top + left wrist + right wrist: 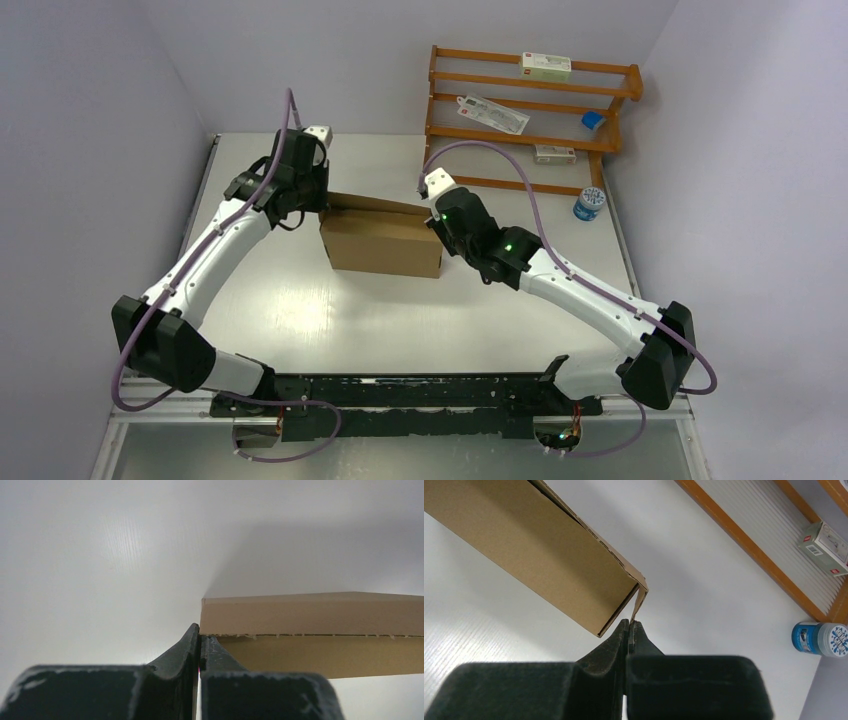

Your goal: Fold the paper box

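Brown cardboard box (383, 243) sat folded shallow, lid slightly ajar. The left gripper (200, 634) was closed at its left end, the right gripper (630, 624) closed against the corner flap (640, 600).

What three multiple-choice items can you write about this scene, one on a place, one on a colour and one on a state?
1. Where on the table does the paper box lie?
A. at the near edge
B. in the middle, between the left gripper and the right gripper
C. in the far left corner

2. What colour is the paper box?
A. brown
B. white
C. blue

3. How do the right gripper's jaws stand?
A. wide open
B. half open around a wall of the box
C. shut, fingertips together

Answers:
1 B: the top view shows the box mid-table with a gripper at each end.
2 A: its cardboard is plain brown in all three views.
3 C: the right wrist view shows no gap between the two fingers.
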Tool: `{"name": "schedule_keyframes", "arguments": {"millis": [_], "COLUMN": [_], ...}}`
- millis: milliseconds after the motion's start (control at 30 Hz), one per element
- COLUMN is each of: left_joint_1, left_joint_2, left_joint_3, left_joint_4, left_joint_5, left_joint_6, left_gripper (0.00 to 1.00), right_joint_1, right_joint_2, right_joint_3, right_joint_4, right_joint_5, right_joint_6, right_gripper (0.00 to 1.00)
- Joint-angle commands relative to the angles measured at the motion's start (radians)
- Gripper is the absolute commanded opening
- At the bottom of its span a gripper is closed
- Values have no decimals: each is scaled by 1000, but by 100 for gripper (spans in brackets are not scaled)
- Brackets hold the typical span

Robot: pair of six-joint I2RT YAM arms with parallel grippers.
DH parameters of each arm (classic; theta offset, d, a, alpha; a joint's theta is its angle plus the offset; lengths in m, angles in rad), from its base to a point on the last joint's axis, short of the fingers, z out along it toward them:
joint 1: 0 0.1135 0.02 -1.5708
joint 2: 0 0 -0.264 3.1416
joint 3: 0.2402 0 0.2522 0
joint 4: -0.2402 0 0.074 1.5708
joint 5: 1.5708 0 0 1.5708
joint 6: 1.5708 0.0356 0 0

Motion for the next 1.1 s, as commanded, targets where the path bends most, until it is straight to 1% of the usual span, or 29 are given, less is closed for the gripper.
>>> {"name": "schedule_keyframes", "arguments": {"millis": [0,133,500,900,1067], "left_joint_1": [-30,-30,-30,-30,-30], "left_joint_2": [31,26,32,23,13], "left_joint_3": [23,14,21,75,72], "left_joint_4": [-88,-74,-86,-113,-91], "left_joint_5": [57,100,155,145,148], "left_joint_6": [-7,-30,-56,-55,-73], "left_gripper": [5,5,6,7,7], "right_joint_1": [21,21,21,22,22], "right_joint_2": [8,18,26,26,21], "right_joint_3": [13,21,34,37,35], "right_joint_4": [35,30,27,32,33], "right_joint_5": [-47,-49,-57,-83,-89], "right_joint_6": [8,8,11,8,7], "right_gripper": [0,0,0,0,0]}}
